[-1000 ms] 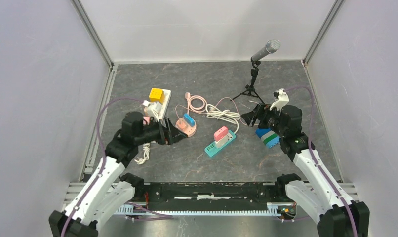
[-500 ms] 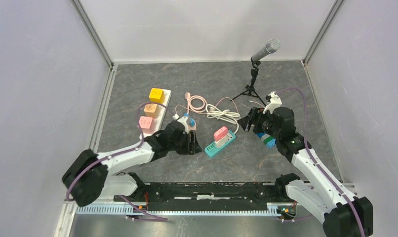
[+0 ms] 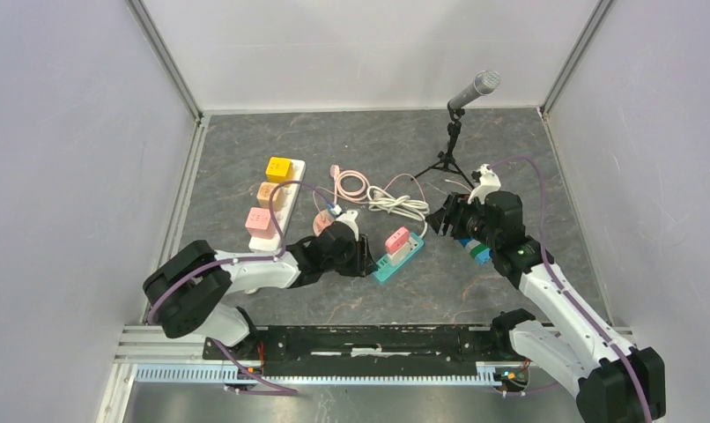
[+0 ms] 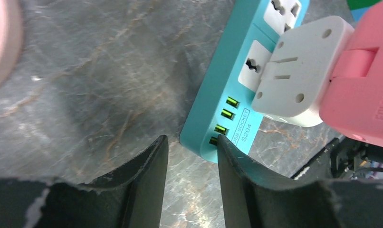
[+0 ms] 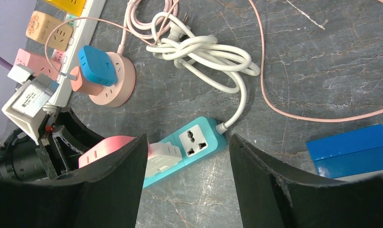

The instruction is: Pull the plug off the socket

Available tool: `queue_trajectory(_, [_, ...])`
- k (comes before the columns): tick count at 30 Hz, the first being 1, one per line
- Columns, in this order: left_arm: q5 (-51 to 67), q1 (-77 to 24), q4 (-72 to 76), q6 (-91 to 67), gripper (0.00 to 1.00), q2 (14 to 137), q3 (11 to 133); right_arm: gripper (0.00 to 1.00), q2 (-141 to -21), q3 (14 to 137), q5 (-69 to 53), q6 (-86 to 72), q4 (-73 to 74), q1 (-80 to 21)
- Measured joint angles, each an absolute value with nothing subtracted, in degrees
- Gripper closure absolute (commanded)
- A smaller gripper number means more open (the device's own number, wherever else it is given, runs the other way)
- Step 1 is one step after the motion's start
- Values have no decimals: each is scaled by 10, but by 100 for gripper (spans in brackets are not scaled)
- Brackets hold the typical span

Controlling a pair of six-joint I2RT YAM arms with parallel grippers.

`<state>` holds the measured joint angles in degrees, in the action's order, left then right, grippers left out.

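A teal power strip [image 3: 388, 267] lies at mid-table with a pink plug [image 3: 395, 239] on a white adapter stuck in it. My left gripper [image 3: 366, 256] is low at the strip's near-left end. In the left wrist view it [image 4: 192, 142] is open, its right finger [image 4: 232, 166] against the strip's USB end [image 4: 227, 118], with the white adapter [image 4: 294, 76] and pink plug [image 4: 360, 85] beyond. My right gripper [image 3: 440, 220] is open above and right of the strip. In the right wrist view it [image 5: 189, 142] frames the strip's free socket [image 5: 195, 142] and the plug [image 5: 106, 147].
A white strip with yellow, orange and pink cubes [image 3: 268, 203] lies at the left. A round pink socket with a blue plug [image 5: 109, 80] sits by my left arm. A coiled white cable [image 3: 395, 203], a pink cable [image 3: 351, 185], a microphone tripod [image 3: 457, 115] and blue-green blocks [image 3: 479, 253] are nearby.
My left arm swung right from the white strip, past the round pink socket, down to the teal strip's end. My right gripper shifted slightly left toward the strip.
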<state>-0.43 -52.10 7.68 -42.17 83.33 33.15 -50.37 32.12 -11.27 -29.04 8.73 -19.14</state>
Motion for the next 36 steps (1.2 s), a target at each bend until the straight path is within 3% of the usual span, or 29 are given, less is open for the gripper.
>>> queue_trajectory(7, [42, -541, 140, -439, 53, 857, 321, 32, -506, 321, -112, -291, 88, -197])
queue_trajectory(14, [83, -553, 179, -439, 52, 872, 320, 17, -522, 330, -101, -276, 106, -226])
queue_trajectory(19, [112, -556, 192, -433, 52, 893, 329, 13, -530, 342, -81, -256, 126, -262])
queue_trajectory(26, [97, -557, 191, -428, 51, 902, 342, 13, -549, 364, -29, -262, 145, -330])
queue_trajectory(36, [60, -557, 183, -428, 51, 903, 349, 23, -595, 425, 105, -319, 219, -466])
